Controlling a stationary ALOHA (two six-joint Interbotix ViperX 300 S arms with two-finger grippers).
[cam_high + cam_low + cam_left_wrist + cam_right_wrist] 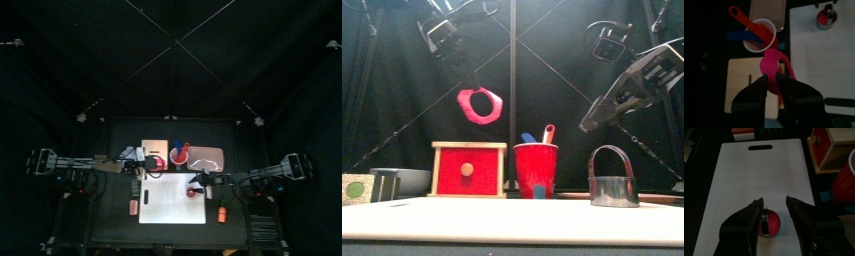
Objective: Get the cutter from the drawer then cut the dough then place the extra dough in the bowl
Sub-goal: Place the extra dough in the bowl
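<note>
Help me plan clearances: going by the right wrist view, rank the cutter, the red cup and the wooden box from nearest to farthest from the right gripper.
From the right gripper:
1. The cutter, on the white board right under the open jaws.
2. The red cup, off the board's long side.
3. The wooden box, beyond the cup, level with the board's grip-hole end.

Two black arms, the left arm (74,162) and the right arm (274,172), are built of jointed, boxy segments. From the front, the right arm's casing looks grey and angular. The left gripper (776,81) has two broad black jaws with rounded, tapering tips. The right gripper (774,203) matches it: matte, dark, smooth-faced.
</note>
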